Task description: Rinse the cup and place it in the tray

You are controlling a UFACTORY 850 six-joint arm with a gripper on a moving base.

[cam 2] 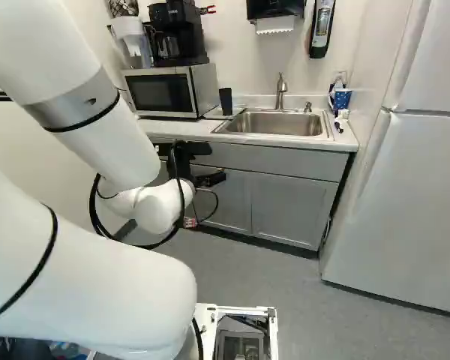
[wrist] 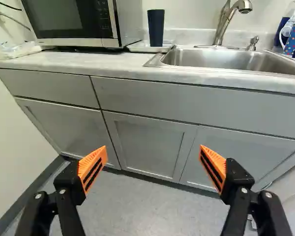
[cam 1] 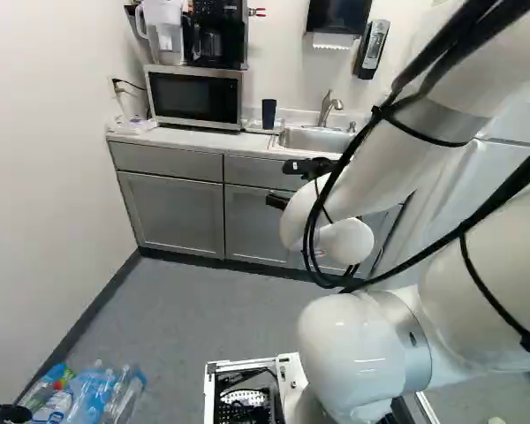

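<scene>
Though near one sink (wrist: 214, 58), one dark cup (wrist: 156, 28).

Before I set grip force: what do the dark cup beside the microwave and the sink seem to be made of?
The cup looks like matte plastic: dark, opaque, with hardly any shine, though coated metal can't be ruled out. The sink looks like satin stainless steel: silver-grey, with soft, smeared reflections along its walls.
</scene>
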